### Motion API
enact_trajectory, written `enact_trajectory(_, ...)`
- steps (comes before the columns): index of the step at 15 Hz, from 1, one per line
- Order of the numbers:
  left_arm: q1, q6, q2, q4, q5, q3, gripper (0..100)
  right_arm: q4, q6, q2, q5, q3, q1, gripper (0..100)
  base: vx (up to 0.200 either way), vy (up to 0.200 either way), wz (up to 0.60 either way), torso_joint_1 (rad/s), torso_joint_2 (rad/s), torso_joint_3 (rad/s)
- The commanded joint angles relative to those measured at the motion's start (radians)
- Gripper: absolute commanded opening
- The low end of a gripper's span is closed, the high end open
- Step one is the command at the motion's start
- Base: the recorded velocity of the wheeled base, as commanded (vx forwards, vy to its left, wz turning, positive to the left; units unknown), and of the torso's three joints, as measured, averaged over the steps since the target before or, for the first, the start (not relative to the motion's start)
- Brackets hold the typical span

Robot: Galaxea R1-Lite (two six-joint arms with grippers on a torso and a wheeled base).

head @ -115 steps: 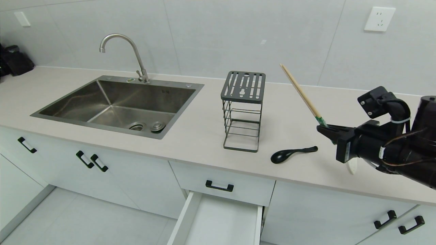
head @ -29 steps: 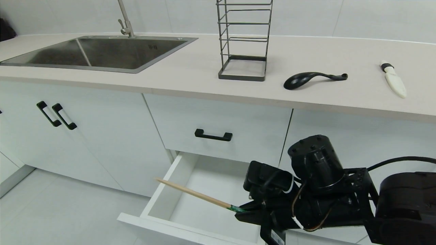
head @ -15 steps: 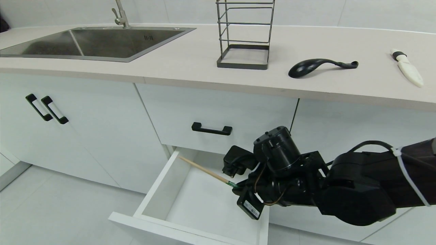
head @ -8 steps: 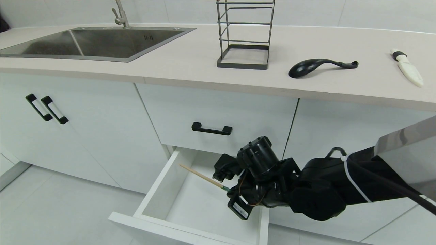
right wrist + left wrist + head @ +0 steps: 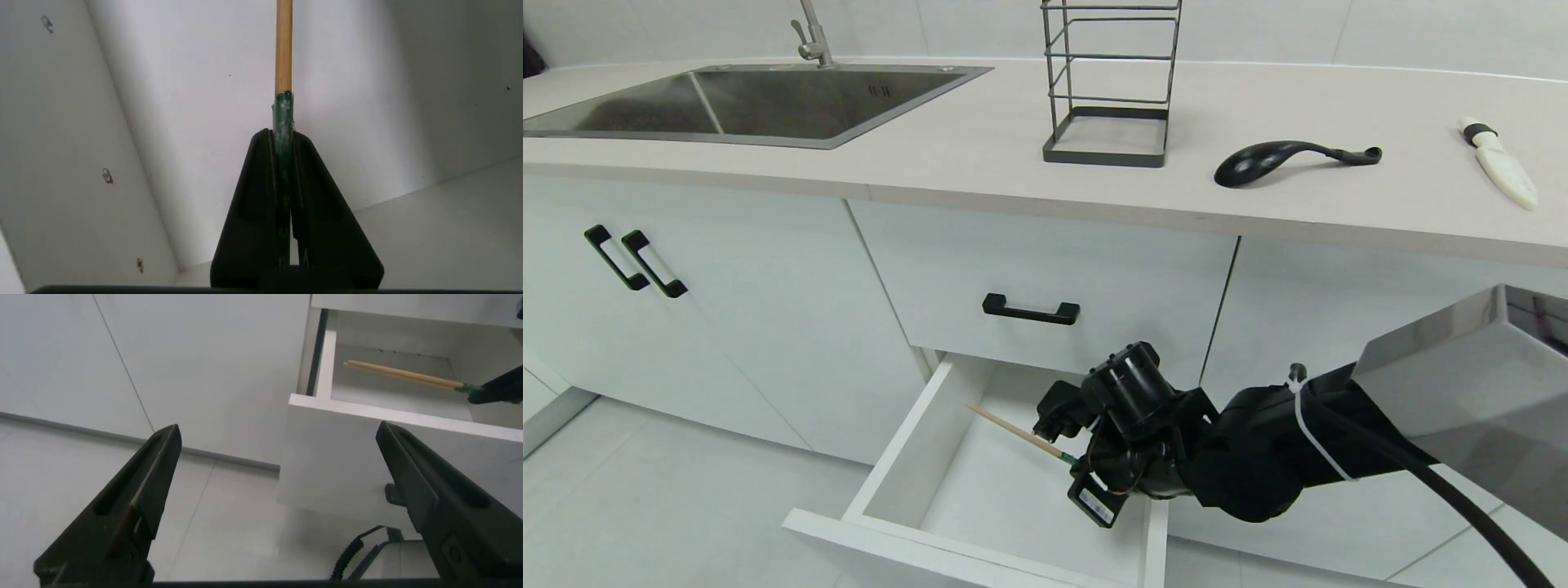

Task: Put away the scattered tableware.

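Two right fingers (image 5: pixel 255 204) pinching chopstick (image 5: pixel 283 49) over open drawer (image 5: pixel 913 447), left fingers (image 5: pixel 139 498) spread apart

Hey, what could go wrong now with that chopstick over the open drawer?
The right tool pinches the chopstick only at its green end, so it might pivot or slip out. Its free tip points toward the drawer side wall and could knock it if the arm swings that way.
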Motion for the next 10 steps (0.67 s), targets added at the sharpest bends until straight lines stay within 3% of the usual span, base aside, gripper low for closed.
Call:
enact_trajectory(1,0.0,-0.001,0.001,0.0,0.0,0.0,100,0.0,-0.001,0.026,-0.001,-0.003,-0.003,0,0.0,0.0,0.0,0.0,0.0,0.0)
enact_trajectory(10,0.0,-0.001,0.001,0.0,0.0,0.0,100,0.003,0.012,0.121,-0.033,-0.08,-0.003,0,0.0,0.0,0.0,0.0,0.0,0.0)
